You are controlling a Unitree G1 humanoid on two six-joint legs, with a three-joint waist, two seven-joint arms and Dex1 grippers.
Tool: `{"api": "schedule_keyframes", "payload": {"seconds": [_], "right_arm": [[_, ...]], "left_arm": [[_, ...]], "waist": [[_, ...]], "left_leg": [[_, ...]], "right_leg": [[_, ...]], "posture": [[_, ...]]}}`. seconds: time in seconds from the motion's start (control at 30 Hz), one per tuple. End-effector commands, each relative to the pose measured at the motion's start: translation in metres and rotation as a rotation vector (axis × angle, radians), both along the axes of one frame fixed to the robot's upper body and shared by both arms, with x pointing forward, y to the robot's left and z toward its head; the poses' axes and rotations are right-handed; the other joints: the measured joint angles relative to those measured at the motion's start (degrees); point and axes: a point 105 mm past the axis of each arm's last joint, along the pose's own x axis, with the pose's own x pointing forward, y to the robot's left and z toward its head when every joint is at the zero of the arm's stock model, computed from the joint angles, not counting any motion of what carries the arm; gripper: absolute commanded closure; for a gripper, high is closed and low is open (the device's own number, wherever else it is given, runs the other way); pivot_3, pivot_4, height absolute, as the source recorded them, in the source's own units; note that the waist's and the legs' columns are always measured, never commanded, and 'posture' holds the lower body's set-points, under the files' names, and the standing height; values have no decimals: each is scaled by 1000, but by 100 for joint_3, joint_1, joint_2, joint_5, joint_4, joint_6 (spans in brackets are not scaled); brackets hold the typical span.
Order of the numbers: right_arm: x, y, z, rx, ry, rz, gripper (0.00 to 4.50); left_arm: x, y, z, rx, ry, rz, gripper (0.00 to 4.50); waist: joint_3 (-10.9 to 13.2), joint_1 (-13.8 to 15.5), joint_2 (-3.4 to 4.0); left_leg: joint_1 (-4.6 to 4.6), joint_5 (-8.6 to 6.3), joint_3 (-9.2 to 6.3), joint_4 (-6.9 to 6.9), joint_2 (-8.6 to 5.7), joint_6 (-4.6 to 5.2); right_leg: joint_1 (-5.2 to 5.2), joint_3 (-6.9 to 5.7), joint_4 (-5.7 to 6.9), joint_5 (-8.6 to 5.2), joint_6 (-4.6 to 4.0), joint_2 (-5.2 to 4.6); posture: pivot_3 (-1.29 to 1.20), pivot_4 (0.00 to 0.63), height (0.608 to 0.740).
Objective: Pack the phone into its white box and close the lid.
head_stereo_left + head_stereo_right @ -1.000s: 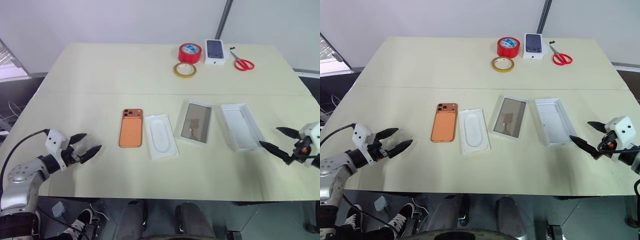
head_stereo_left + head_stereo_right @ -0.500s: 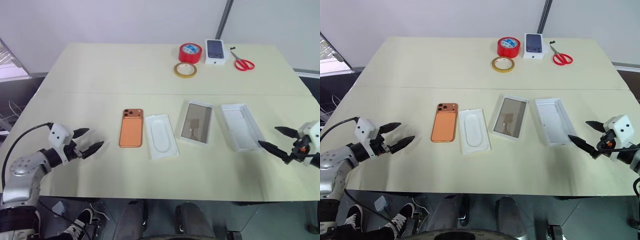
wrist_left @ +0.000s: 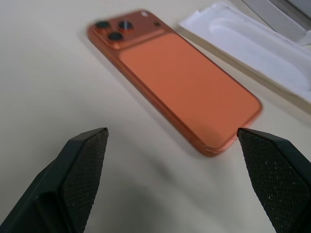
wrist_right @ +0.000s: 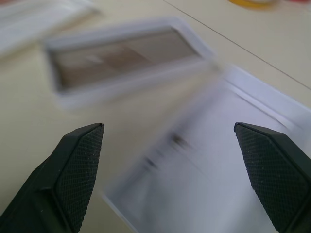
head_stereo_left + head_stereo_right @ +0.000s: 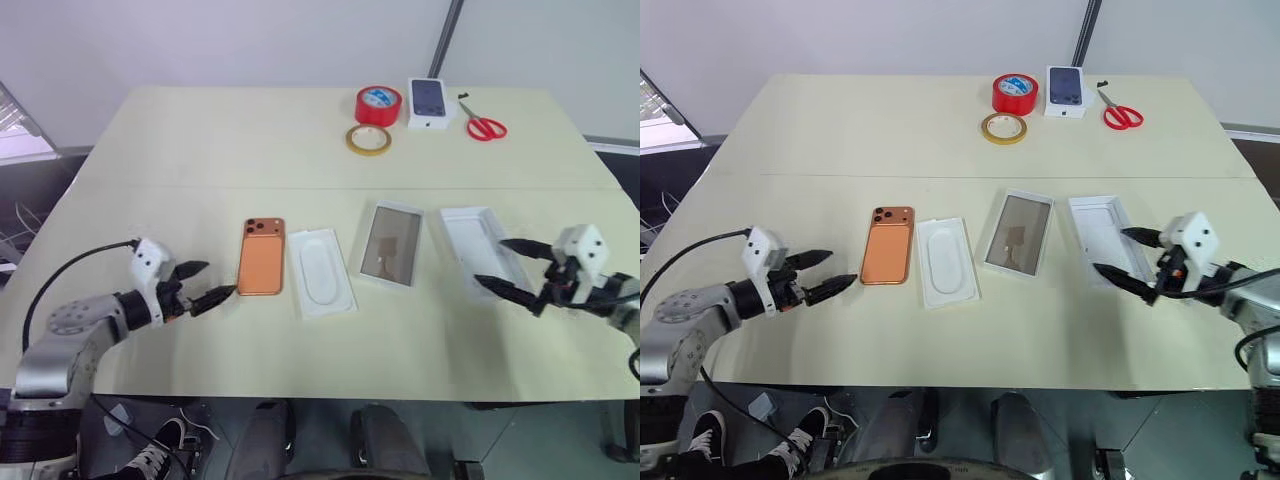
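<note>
Both claws spread wide and empty over the desk.
The left claw hangs just beside the phone; the right claw hangs over the lid; the white box lies between them.

light: bright, even | shadows: soft | blur: the lid smeared

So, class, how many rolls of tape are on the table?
2: the red roll at the far edge beside the small carton, and the yellow roll just in front of it.
</note>
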Motion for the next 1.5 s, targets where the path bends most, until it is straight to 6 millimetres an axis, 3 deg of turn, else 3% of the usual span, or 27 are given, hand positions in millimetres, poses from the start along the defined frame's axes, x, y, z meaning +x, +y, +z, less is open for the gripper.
{"api": "schedule_keyframes", "payload": {"seconds": [0.03, 0.17, 0.33, 0.4, 0.63, 0.93, 1.03, 1.27, 1.5], "right_arm": [[3, 21, 14, 42, -43, 69, 16], [10, 32, 7, 65, -56, 74, 16], [8, 55, 0, 54, -58, 143, 16], [8, 59, -1, 46, -61, 155, 16], [8, 99, 2, 65, -94, 256, 16], [13, 100, -1, 57, -99, 251, 16], [14, 101, -1, 60, -104, 249, 0], [16, 101, -1, 63, -114, 238, 0], [19, 99, 4, 68, -139, 222, 0]], "left_arm": [[-13, -34, 22, -219, 121, -103, 50], [-29, -58, 21, -363, 275, -171, 50], [-28, -75, -4, -377, 403, -113, 50], [-27, -78, -8, -380, 429, -101, 50], [-18, -98, -26, -421, 534, -108, 50], [-15, -121, -35, -450, 615, -144, 50], [-15, -127, -35, -481, 646, -165, 910], [-13, -131, -39, -447, 658, -150, 4411], [-4, -126, -48, -410, 668, -69, 4464]], "waist": [[1, 31, -3], [1, 17, -4], [2, 16, -3], [2, 16, -4], [-2, 54, 0], [-4, 166, 0], [-5, 160, 1], [-8, 160, 8], [-13, 153, 16]], "left_leg": [[-1, 0, -3, 4, 0, 0], [-1, -1, -8, 15, -3, 2], [2, -1, -8, 15, -4, 3], [3, -1, -8, 17, -4, 3], [18, 0, -10, 18, -5, 2], [20, -1, -11, 24, -16, 2], [23, -1, -11, 23, -17, 2], [25, -1, -11, 20, -16, 2], [42, -1, -11, 18, -17, 2]], "right_leg": [[3, -4, 0, 0, 0, 0], [12, -8, -2, 0, 1, -2], [11, -8, 4, 0, 2, 4], [13, -6, 4, 0, 3, 8], [30, -7, 2, 0, 3, 13], [39, -8, -4, 0, 2, 1], [42, -8, -4, 0, 2, 2], [43, -8, -7, 0, 2, 2], [58, -7, -7, 0, 2, 1]], "posture": [[0, 150, 740], [0, 150, 740], [0, 150, 740], [0, 150, 740], [0, 150, 740], [0, 150, 740], [0, 150, 740], [0, 150, 740], [0, 150, 740]]}}
